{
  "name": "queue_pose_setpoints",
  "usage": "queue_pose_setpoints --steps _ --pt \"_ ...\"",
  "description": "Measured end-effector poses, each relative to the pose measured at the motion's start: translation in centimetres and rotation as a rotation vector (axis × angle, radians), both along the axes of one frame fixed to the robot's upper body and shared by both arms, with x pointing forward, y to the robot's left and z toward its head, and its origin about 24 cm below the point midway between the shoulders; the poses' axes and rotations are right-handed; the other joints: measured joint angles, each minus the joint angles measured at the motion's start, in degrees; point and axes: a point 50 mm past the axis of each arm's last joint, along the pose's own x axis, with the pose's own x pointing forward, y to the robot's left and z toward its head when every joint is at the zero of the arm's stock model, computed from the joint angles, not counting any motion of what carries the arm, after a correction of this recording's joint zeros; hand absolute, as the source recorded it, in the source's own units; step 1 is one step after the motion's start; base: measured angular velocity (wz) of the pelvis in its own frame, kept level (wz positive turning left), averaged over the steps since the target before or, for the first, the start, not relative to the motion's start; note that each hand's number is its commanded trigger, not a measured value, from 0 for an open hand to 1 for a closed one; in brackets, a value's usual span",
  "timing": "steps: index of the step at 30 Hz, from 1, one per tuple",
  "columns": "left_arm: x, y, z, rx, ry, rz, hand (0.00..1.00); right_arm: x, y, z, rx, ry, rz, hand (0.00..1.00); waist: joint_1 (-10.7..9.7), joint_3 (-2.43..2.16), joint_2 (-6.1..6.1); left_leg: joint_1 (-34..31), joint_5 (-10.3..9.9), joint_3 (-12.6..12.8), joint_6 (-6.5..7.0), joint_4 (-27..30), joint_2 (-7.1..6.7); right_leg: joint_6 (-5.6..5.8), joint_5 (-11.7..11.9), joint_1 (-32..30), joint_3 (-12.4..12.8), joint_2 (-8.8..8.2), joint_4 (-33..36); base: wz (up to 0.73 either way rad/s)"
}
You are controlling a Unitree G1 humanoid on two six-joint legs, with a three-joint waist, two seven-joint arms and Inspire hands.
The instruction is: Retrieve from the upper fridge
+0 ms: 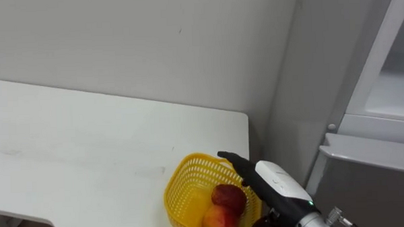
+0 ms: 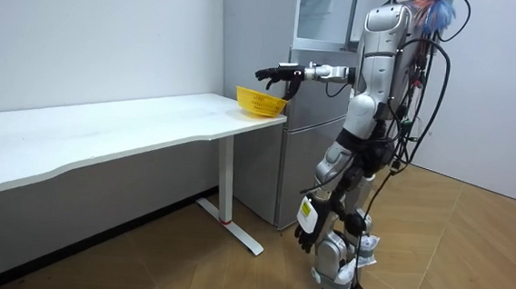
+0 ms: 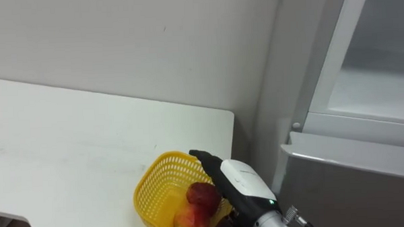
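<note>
Now, right hand [image 1: 268,178] with fingers stretched straight above yellow basket [image 1: 181,188] at white table's [image 1: 88,144] corner, red-yellow fruit [image 1: 228,197] lying inside, open fridge [image 1: 384,127] beside, left hand [image 2: 306,236] hanging low.

Plain pale wall [image 2: 93,33] along the back, bare, evenly lit. Long white table [image 2: 104,138] set against it, front edge curving toward the room view's left, white leg [image 2: 227,183] ending in a flat foot on the floor. Light wood-pattern floor [image 2: 468,259], slight sheen. Tall grey fridge [image 2: 308,148] just beside the table's end, upper compartment open, pale inside. Second white wall [image 2: 508,89] on the room view's right. Soft shadow under the table.
</note>
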Motion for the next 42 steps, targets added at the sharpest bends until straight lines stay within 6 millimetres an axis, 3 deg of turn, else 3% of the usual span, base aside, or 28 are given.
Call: queue_pose_setpoints --steps 13,18,23,25,36,42 --pt "0.7 0.1 0.1 0.003 -0.022 0.011 0.0 0.3 0.3 0.6 0.011 -0.023 0.003 0.0 0.08 -0.13 -0.64 -0.09 -0.07 0.02 0.08 0.32 0.01 0.0 0.0 -0.04 0.17 0.03 0.07 0.0" --pt "0.6 0.2 0.1 0.006 -0.021 0.019 0.0 0.0 1.5 3.3 0.093 -0.115 0.053 0.0 -0.15 0.07 -0.19 -0.05 -0.07 -0.01 0.08 0.48 0.06 -0.01 0.03 0.05 0.07 0.06 0.13 0.0" --pt "0.1 0.0 0.0 0.002 -0.011 0.019 0.0 -1.0 2.7 6.0 0.196 -0.201 0.129 0.0 -0.33 -0.1 0.4 0.23 -0.09 0.02 0.1 0.41 0.04 0.03 0.06 0.28 0.11 0.02 0.18 0.0" --pt "-0.2 0.0 0.0 0.002 -0.003 0.021 0.0 -1.3 3.0 6.6 0.245 -0.209 0.149 0.0 -0.65 0.09 0.82 0.96 -0.09 0.08 0.11 0.22 0.03 0.06 0.08 0.82 0.27 0.03 0.14 0.0" --pt "-1.0 -0.3 -0.2 -0.003 0.016 0.03 0.0 -2.4 3.9 7.8 0.288 -0.215 0.23 0.0 -2.93 -0.71 1.94 1.23 -0.15 0.93 0.21 -0.05 0.1 0.08 0.1 0.85 1.2 0.05 0.75 -0.02" --pt "-1.1 -0.8 -0.4 -0.003 0.007 0.041 0.0 -3.2 4.1 8.5 0.385 -0.2 0.281 0.0 -4.43 -0.87 2.38 1.49 -0.15 0.96 0.22 -0.14 0.18 0.09 0.11 0.83 2.09 0.2 0.93 -0.01"
